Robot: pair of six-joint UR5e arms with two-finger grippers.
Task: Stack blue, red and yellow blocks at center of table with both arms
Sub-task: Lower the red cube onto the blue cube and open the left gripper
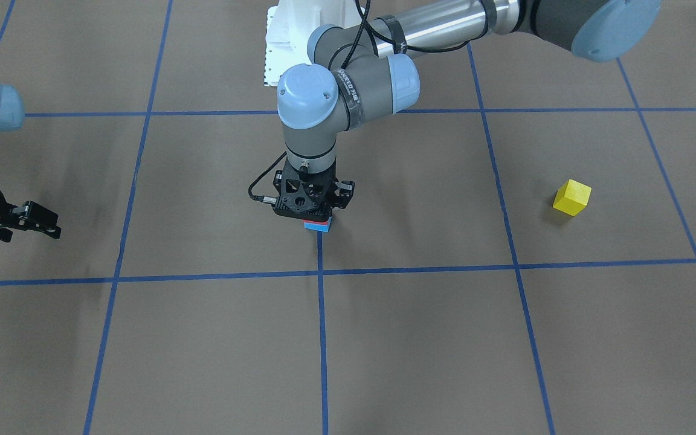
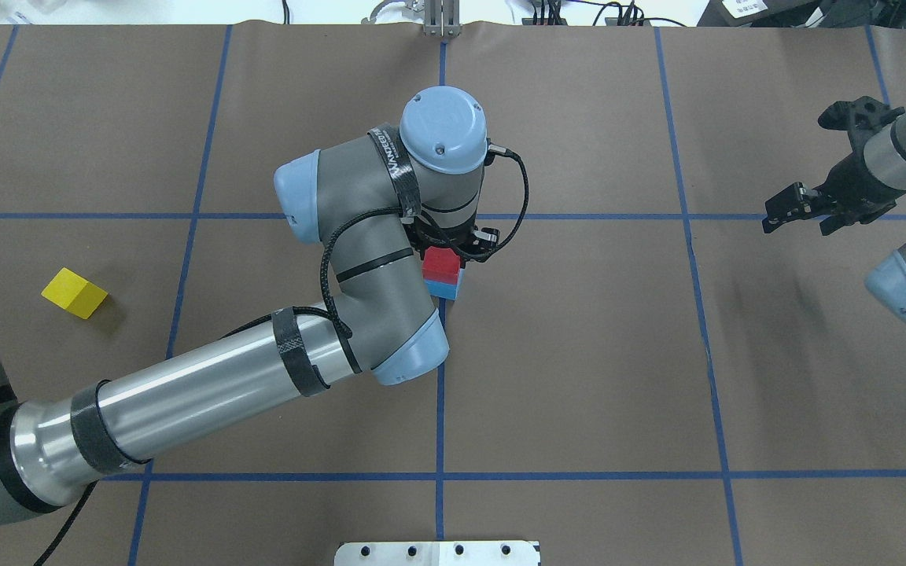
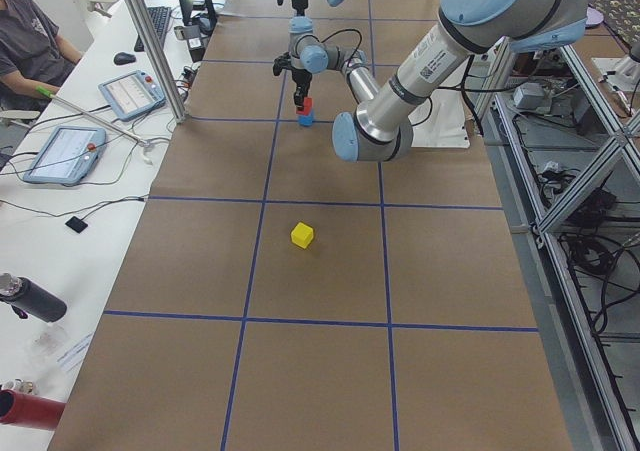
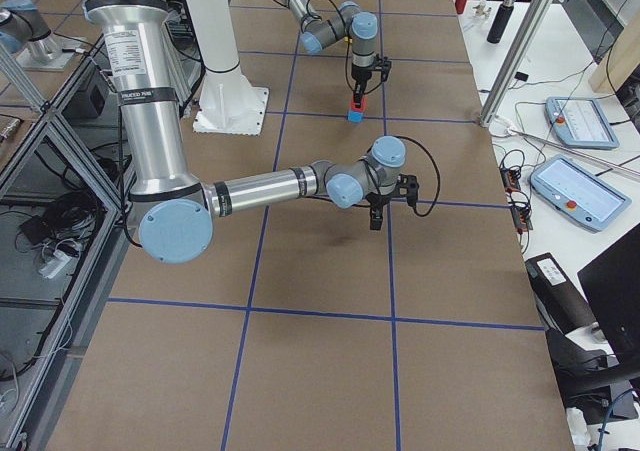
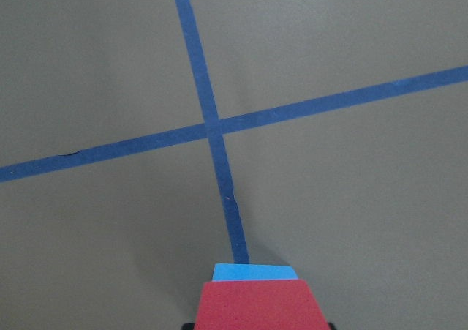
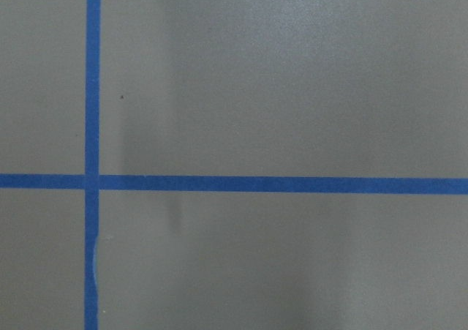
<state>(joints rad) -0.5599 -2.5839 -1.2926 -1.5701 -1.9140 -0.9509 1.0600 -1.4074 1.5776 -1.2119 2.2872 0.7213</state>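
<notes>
Jaws of the left gripper (image 1: 315,214) look clamped on the red block (image 2: 441,263), which is seated on the blue block (image 2: 445,288) at the middle tape line (image 2: 440,409). If a finger drags on release, I reckon the pair topples. The yellow block (image 2: 74,293) lies well apart. The right gripper (image 2: 795,211) hangs spread, empty.

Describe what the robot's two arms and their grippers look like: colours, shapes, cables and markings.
The left arm and right arm are jointed tubes: grey joints, polished silver links, pale blue round caps. Black straps ring the left's silver link; a black cable loops at its wrist, by a black band with white lettering. The left gripper and right gripper are black, two-fingered.
</notes>
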